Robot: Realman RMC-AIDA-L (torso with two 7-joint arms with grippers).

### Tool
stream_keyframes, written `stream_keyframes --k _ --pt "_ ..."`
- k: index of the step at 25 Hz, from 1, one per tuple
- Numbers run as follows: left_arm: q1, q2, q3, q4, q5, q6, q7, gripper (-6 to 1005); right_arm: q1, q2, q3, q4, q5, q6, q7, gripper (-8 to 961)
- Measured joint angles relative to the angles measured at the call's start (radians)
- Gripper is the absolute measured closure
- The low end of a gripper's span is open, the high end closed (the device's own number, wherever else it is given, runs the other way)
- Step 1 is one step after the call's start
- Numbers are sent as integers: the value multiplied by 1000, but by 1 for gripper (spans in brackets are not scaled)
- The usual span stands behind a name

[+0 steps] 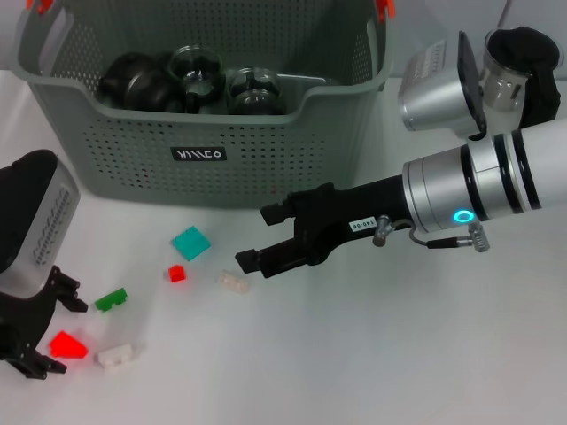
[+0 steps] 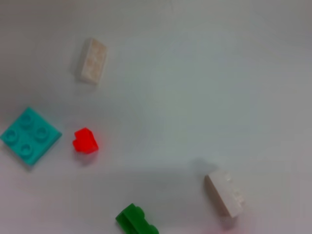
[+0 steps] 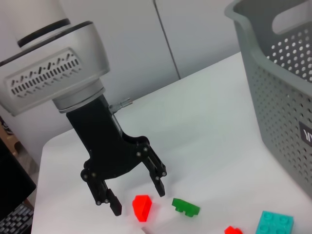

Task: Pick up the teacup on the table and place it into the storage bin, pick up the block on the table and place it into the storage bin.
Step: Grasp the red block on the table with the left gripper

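The grey-green perforated storage bin (image 1: 133,168) stands at the back of the table, and its wall (image 3: 282,83) also shows in the right wrist view. Inside it lie clear glass teacups (image 1: 198,71) beside dark round items. Several blocks lie scattered in front of it. My left gripper (image 1: 55,335) is open at the front left, its fingers (image 3: 114,207) on either side of a red block (image 1: 68,345) (image 3: 142,207). My right gripper (image 1: 257,235) is open and empty, just right of a cream block (image 1: 234,282) (image 2: 93,61).
Other blocks on the table are a teal plate (image 1: 190,242) (image 2: 30,135), a small red one (image 1: 177,274) (image 2: 86,141), a green one (image 1: 111,300) (image 3: 185,206) and a white one (image 1: 117,356) (image 2: 225,193). A clear glass vessel with a black part (image 1: 514,62) stands at the back right.
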Motion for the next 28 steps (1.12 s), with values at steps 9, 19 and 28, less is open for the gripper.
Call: stream_keyframes --k 9,19,28 --pt "22 -3 -8 -21 1 -51 29 261 0 2 0 6 17 5 2 7" --pt "23 -1 -14 -26 1 -53 31 470 -8 2 0 7 27 5 3 6" --pt "32 -6 -12 -27 1 -57 34 484 -8 2 3 17 27 5 0 6"
